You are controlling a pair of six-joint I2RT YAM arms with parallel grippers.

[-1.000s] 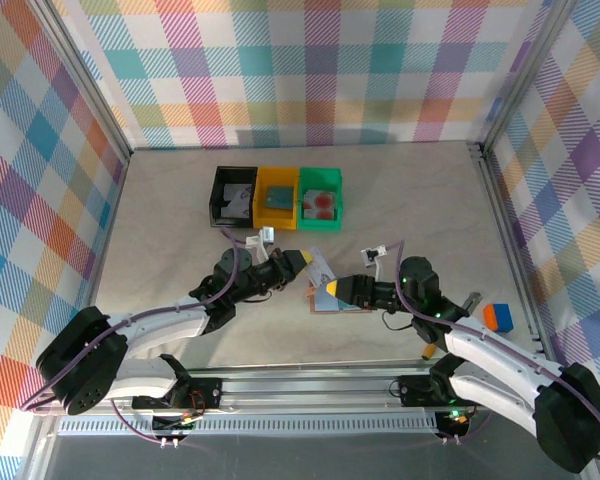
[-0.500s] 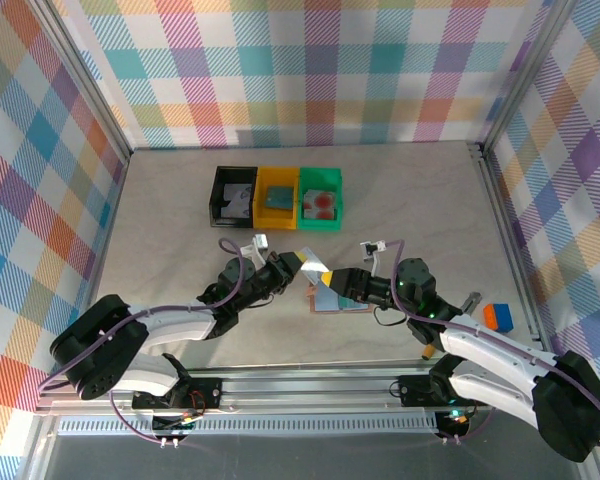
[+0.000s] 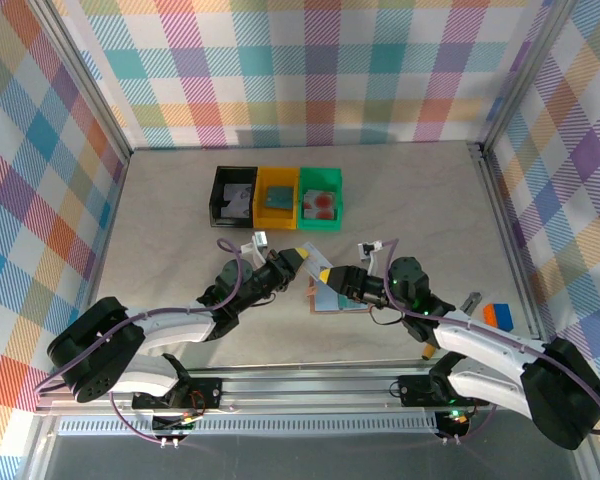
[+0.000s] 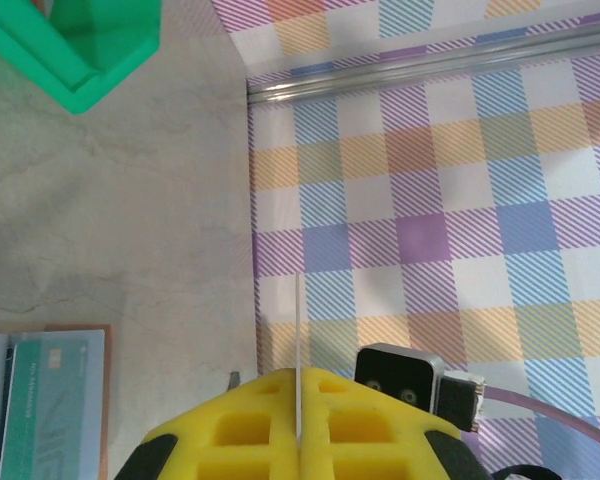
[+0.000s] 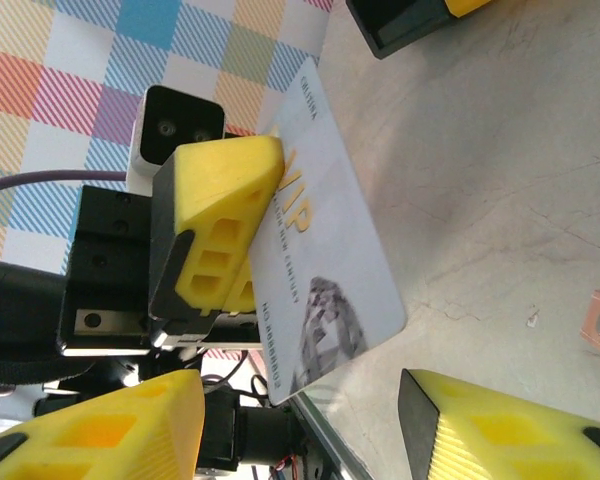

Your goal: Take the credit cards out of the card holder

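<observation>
Both arms stretch low from the near edge across the beige table (image 3: 160, 210), walled in plaid (image 3: 310, 70), and meet mid-table. The left gripper (image 3: 296, 262) pinches a grey-white credit card (image 3: 315, 263) just beside the right gripper (image 3: 330, 276), whose fingers are spread. The reddish-brown card holder (image 3: 320, 303) lies open on the table beneath them, a teal card (image 4: 50, 410) tucked inside.

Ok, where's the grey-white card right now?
The card is pinched in the left gripper, mid-table in the top view, just beyond the card holder and short of the green bin.
</observation>
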